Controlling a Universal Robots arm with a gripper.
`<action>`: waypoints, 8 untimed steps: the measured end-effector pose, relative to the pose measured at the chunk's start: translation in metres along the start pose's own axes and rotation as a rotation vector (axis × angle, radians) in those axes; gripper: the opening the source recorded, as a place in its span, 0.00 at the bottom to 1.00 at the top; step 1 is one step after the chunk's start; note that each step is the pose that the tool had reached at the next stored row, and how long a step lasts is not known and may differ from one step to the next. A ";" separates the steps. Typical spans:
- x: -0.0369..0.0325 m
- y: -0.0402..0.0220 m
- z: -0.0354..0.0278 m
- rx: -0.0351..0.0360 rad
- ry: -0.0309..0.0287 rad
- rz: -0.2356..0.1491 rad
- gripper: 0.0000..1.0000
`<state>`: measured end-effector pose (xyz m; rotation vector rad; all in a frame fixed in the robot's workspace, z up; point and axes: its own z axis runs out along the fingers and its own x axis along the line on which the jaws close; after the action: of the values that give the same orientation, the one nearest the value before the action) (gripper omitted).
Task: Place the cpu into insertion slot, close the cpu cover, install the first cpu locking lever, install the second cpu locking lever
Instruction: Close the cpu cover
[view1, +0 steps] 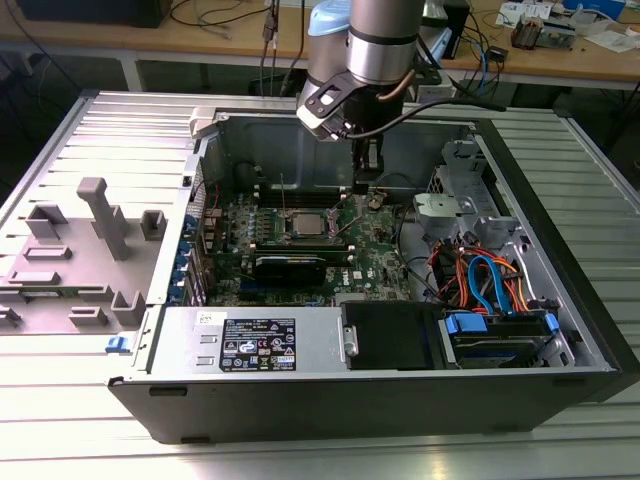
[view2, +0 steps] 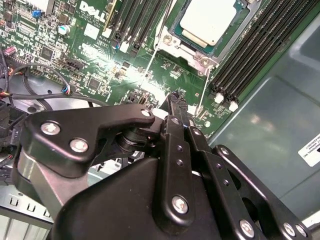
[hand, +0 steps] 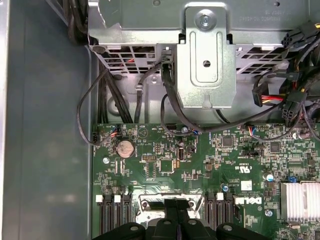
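Silver cpu (view2: 207, 20) lies seated on the board (view2: 100, 65). Pincer (view2: 176, 98), narrow and empty, hangs close. A careless drop may bend a raised lever (view2: 152, 60).

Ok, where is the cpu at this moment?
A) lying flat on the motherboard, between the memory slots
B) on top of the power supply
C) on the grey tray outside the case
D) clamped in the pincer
A: in the second wrist view the cpu lies flat on the motherboard between the memory slots, apart from the pincer.
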<state>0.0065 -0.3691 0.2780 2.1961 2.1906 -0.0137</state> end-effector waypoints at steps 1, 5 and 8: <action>0.0000 0.0005 0.0000 0.0000 0.0000 0.000 0.11; 0.0000 0.0024 0.0001 0.0000 0.0001 0.000 0.11; 0.0000 0.0047 0.0001 0.0000 0.0001 0.000 0.11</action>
<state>0.0113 -0.3691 0.2780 2.1962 2.1906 -0.0136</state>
